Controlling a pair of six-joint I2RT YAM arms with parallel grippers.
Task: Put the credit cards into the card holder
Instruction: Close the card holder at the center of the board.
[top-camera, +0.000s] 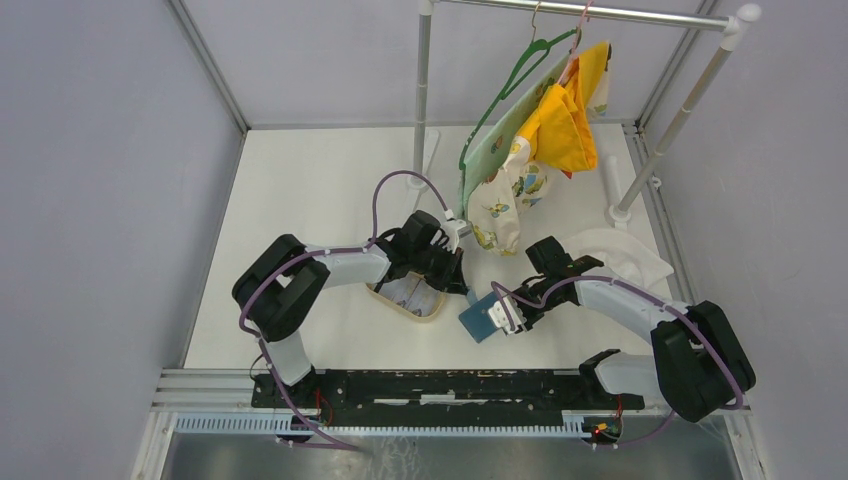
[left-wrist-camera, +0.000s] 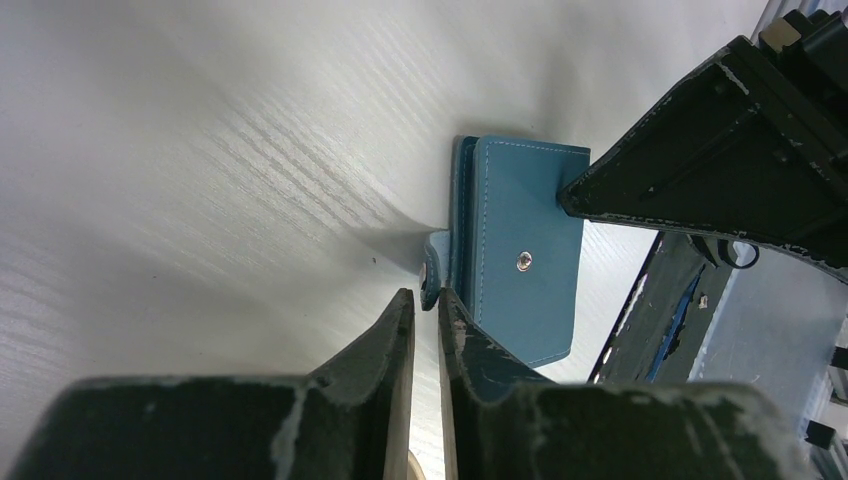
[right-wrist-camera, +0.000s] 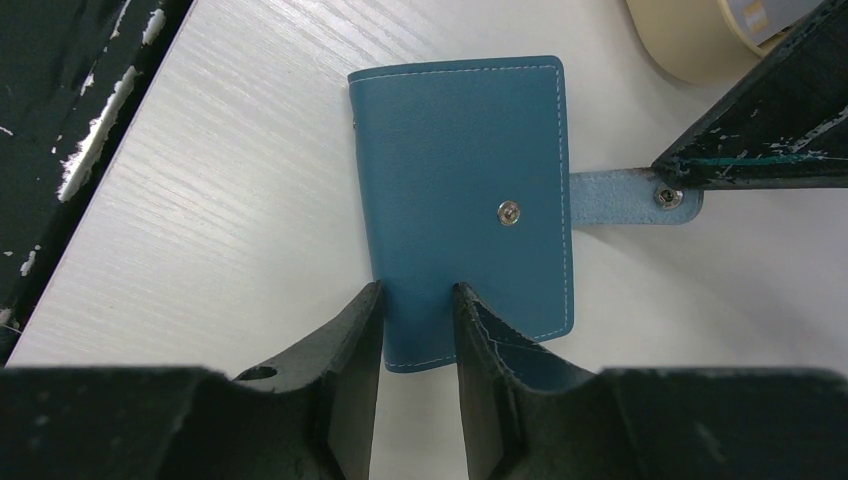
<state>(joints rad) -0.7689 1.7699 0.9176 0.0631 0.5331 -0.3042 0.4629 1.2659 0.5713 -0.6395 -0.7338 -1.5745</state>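
Clothes (top-camera: 530, 130) on a rack hang behind; tan tray (top-camera: 408, 295) sits beside card holder (right-wrist-camera: 465, 200).
Left pincer (left-wrist-camera: 427, 300) pinches its snap strap (right-wrist-camera: 630, 192), right pincer (right-wrist-camera: 418, 300) presses on its cover; no readable writing.

- My left hand (left-wrist-camera: 425, 310) reaches inward, its fingers nearly together on a strap tab.
- My right hand (right-wrist-camera: 418, 300) presses on a cover.

Bright, even overhead light — soft shadows; wrist views sharp mid-frame, nearest foreground perhaps slightly blurred.
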